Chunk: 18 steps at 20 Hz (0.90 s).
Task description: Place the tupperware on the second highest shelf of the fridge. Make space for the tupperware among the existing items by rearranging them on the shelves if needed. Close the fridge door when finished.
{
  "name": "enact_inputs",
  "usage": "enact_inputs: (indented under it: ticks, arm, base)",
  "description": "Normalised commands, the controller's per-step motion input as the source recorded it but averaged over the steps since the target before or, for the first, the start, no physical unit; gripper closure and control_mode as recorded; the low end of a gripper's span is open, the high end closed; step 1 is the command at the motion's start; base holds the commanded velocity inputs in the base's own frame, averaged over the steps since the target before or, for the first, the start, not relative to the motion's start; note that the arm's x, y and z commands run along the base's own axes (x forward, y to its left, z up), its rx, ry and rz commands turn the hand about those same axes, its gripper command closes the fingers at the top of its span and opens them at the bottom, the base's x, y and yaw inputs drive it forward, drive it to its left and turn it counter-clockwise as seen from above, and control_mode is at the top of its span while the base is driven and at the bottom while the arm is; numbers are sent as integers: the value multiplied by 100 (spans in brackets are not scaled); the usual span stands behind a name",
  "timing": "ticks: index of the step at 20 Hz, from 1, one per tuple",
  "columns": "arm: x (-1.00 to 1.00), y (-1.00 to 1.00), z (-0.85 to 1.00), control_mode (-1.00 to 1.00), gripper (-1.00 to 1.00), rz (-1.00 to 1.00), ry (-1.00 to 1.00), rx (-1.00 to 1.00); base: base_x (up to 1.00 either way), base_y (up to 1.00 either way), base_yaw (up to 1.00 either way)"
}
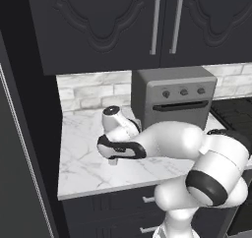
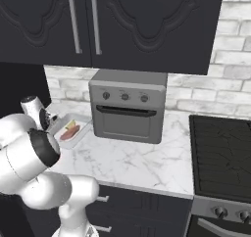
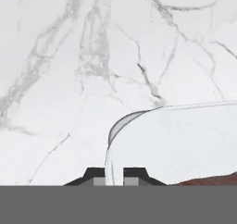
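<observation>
The tupperware (image 2: 72,131) lies flat on the marble counter (image 2: 127,162), left of the toaster oven, with a yellow piece and a red-pink piece inside. In the hand view its translucent rounded corner (image 3: 185,140) fills the lower right, and its thin rim stands between my two dark fingertips (image 3: 95,174). My gripper (image 3: 114,177) is shut on that rim at the container's left end. From the right base view my gripper (image 2: 54,120) sits low at the container's near-left edge. In the left base view my arm hides the container. The fridge's dark side shows at the left edge of the left base view; its shelves and the existing items are out of view.
A grey toaster oven (image 1: 174,97) stands against the brick backsplash, right of my hand. Dark upper cabinets (image 1: 123,25) hang above. A black stovetop (image 2: 223,157) lies at the right. The fridge's tall dark side (image 1: 17,183) borders the counter's left end. Bare marble (image 1: 83,163) lies around the container.
</observation>
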Motion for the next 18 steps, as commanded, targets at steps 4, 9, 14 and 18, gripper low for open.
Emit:
enact_inputs:
  ticks: [4,9,14,18]
  arm:
    - [-48,0,100,-100,100,6,-4,-1]
    - [-84,0,100,-100,100,11,-17,0]
    - [-76,-5,100,-100,100,7,-14,0]
    - [-72,-31,100,-100,100,4,-6,0]
  base:
    - [0,0,0]
    - [0,0,0]
    - [0,0,0]
    - [0,0,0]
